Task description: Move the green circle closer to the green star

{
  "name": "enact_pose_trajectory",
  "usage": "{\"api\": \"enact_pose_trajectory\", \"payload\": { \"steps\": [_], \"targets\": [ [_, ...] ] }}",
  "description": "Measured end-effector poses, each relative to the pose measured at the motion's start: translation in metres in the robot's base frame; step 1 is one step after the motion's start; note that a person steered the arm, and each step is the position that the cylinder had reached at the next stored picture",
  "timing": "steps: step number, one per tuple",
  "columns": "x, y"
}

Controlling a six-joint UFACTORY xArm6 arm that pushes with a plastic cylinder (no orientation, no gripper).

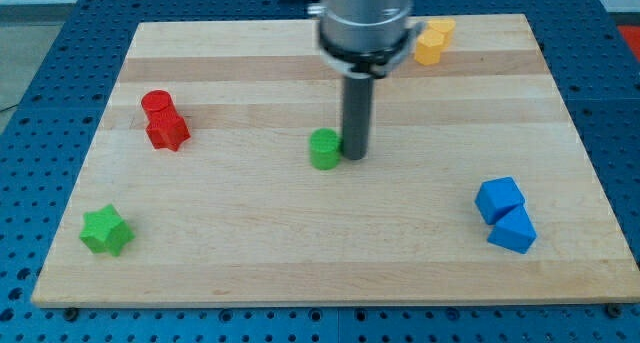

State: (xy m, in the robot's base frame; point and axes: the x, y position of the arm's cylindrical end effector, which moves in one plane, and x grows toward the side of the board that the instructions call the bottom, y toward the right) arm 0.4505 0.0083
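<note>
**Tip at the right side of the green circle, mid-board**

Near the middle of the wooden board [300,243], my tip [355,157] rests on the surface just to the view's right of the green circle [324,148]. Rod and block look to be touching or very nearly so; the view does not settle which. The tool is a plain dark rod with nothing that opens or closes, and it holds nothing. It stands upright, and its wider metal housing [366,23] covers part of the board's top edge.

Toward the view's bottom left corner, well apart from the circle, sits the green star [105,230], close to the board's left edge. The circle lies up and to the right of the star, with bare wood between the two.

At the view's left, above the star, two red blocks touch each other: a red cylinder [157,105] and, just below it, a red block [167,132] whose shape is hard to make out. At the view's lower right, two blue blocks touch as well: a blue cube [498,198] with a blue, wedge-like block [513,232] just below it. By the top edge, right of the housing, sits a yellow block [433,41]. Beneath the board is a blue perforated table [40,43].
</note>
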Motion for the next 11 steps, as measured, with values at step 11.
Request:
{"api": "enact_pose_trajectory", "payload": {
  "steps": [11],
  "targets": [
    [0.084,-0.126]
  ]
}}
